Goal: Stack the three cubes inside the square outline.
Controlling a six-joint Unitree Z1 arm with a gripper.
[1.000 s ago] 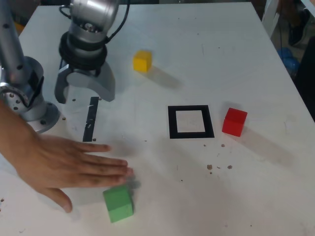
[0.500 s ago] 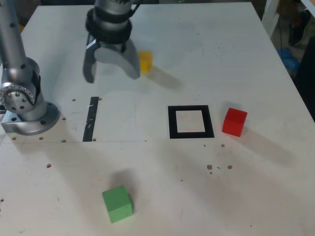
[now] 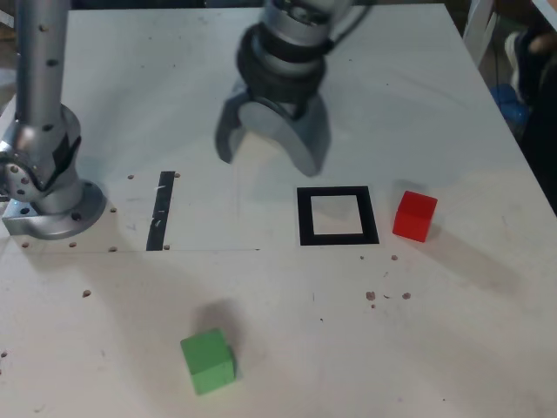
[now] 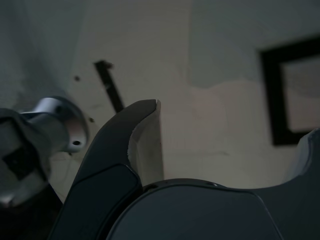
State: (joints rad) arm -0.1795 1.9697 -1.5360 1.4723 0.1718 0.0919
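Exterior view, read from its left to its right: the arm's grey base [image 3: 43,187] is seen near the tabletop's left edge, with a straight black tape strip [image 3: 160,210] just beside it. A green cube [image 3: 208,360] sits near the front edge. The gripper [image 3: 271,155] hangs above the middle of the tabletop with its jaws spread apart and nothing held between them. Just beside it, toward the front, the square outline [image 3: 338,216] lies empty. A red cube [image 3: 414,215] rests just beside the outline's right side, not touching the tape. No yellow cube can be seen; it may be hidden behind the gripper. In the wrist view, one dark finger [image 4: 131,145] and part of the outline [image 4: 287,92] are shown.

For a clean first pick, it is judged that the open jaws should be centred over one cube, squared to its flat faces, and lowered straight before being closed.
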